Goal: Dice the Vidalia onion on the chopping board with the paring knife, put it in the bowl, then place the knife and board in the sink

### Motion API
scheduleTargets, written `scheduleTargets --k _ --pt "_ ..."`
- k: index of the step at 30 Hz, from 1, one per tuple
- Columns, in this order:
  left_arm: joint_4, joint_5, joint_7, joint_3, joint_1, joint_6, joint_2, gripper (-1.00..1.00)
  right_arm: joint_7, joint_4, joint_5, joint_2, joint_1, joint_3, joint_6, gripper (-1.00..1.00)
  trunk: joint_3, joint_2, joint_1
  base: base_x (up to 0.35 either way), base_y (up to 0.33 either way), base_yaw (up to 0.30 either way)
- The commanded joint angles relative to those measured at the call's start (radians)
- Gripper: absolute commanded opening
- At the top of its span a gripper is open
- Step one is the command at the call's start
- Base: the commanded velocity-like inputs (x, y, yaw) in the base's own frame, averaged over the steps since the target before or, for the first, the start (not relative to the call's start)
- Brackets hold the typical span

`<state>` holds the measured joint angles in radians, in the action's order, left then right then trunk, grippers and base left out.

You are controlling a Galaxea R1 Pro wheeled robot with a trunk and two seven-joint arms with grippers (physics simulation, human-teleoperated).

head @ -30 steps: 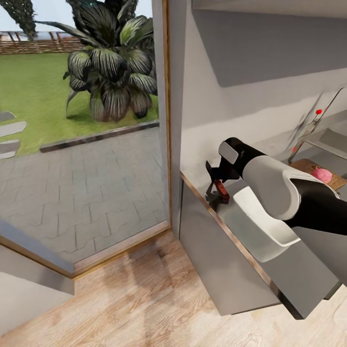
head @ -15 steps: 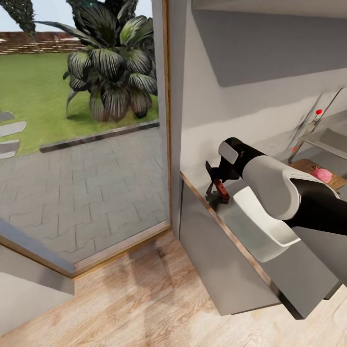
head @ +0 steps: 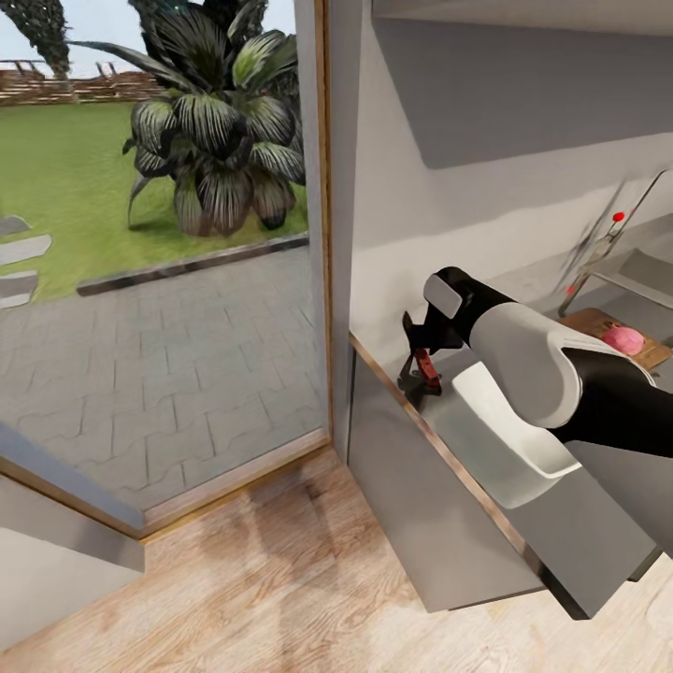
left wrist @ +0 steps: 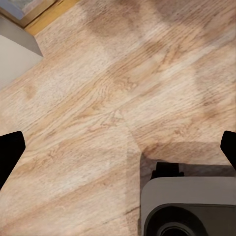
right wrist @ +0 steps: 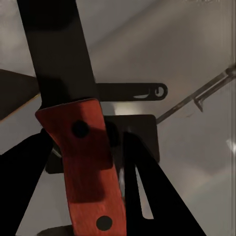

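At the countertop's [head: 523, 509] far left end, by the window, your right gripper [head: 418, 360] is clenching the paring knife [head: 425, 366] by its reddish handle, just beside the bowl [head: 509, 439]. You are carrying it with the long axis tilted steeply. The chopping board [head: 598, 324] with the onion [head: 622, 339] is lying well off toward the sink [head: 645, 271]. Your left gripper's fingers [left wrist: 10, 152] are hanging spread apart (over floor).

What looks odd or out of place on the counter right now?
The right gripper has closed on the paring knife at the countertop's end beside the white bowl, and the knife sits tilted between the fingers. The pink onion already rests on the chopping board, uncut. Nothing looks spilled or damaged.
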<state>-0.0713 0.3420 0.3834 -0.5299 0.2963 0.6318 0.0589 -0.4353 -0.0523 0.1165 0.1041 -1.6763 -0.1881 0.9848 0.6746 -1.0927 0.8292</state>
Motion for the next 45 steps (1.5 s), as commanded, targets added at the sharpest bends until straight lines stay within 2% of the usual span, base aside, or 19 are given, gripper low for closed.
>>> scheduleTargets --k 1,17,27,45 --pt "-0.003 0.005 0.003 -0.009 0.001 0.005 0.001 1.0 -0.013 0.009 -0.014 0.0 0.017 0.019 0.005 -1.0 0.001 0.0 0.0 0.0 0.0 0.0" --pt "-0.003 0.005 0.003 -0.009 0.001 0.005 0.001 1.0 -0.014 -0.012 -0.012 -0.012 0.017 0.019 0.008 -1.0 0.001 0.0 0.0 0.0 0.0 0.0" --pt "-0.003 0.005 0.003 -0.009 0.001 0.005 0.001 1.0 -0.013 -0.085 -0.011 -0.011 0.017 0.018 0.008 -1.0 0.001 0.0 0.0 0.0 0.0 0.0" --pt "-0.003 0.005 0.003 -0.009 0.001 0.005 0.0 1.0 -0.013 -0.139 -0.011 -0.011 0.017 0.019 0.009 -1.0 -0.003 0.0 0.0 0.0 0.0 0.0"
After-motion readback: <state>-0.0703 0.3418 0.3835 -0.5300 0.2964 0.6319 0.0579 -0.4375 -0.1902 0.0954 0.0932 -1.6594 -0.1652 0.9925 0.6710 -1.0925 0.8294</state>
